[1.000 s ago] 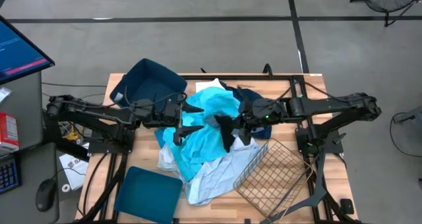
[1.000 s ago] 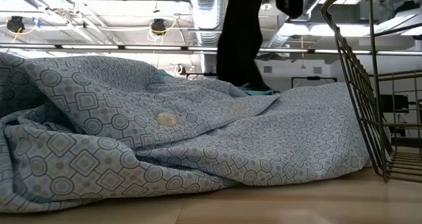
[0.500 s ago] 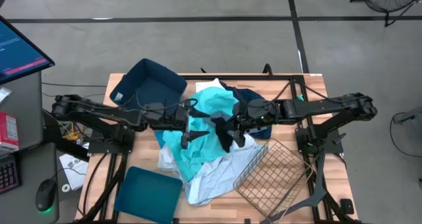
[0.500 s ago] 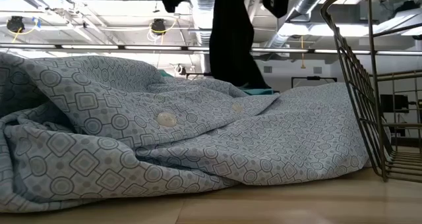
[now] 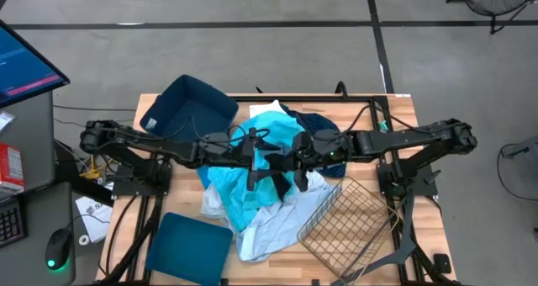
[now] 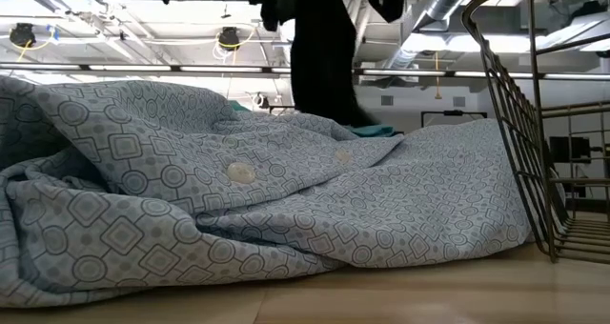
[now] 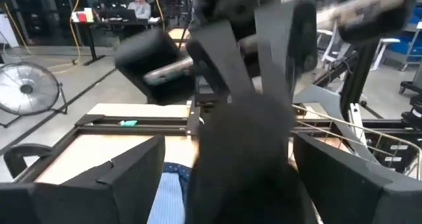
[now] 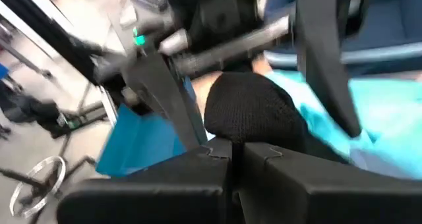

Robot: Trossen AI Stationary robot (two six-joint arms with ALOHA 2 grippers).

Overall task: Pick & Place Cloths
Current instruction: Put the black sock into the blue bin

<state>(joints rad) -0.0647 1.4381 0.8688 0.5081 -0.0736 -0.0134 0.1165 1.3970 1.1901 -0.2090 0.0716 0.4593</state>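
Note:
A black cloth (image 6: 322,52) hangs from my right gripper (image 8: 232,148), which is shut on it above the middle of the pile (image 5: 296,161). The pile holds a bright cyan cloth (image 5: 252,185), a pale blue patterned shirt (image 6: 286,200) and a navy cloth (image 5: 324,122). My left gripper (image 7: 227,165) is open, with one finger on either side of the black cloth (image 7: 244,145). I cannot tell whether it touches the cloth. In the high view the left gripper (image 5: 267,170) faces the right one. My right gripper pinches the black cloth's bunched upper end (image 8: 254,118) between its two shut fingers, coming from the table's right side. The cloth hangs slack below the fingers. Its lower end (image 6: 329,110) goes behind the patterned shirt, so I cannot tell whether it hangs clear.
A dark blue fabric bin (image 5: 193,109) stands at the far left. Another bin (image 5: 189,248) sits at the near left. A wire mesh basket (image 5: 345,227) lies tipped at the near right, beside the shirt in the low view (image 6: 529,124).
My left gripper has gone toward the table's right edge, over the pile, up to the hanging black cloth, and now straddles it. My right gripper has shifted a little toward the left with the cloth, which still hangs below it.

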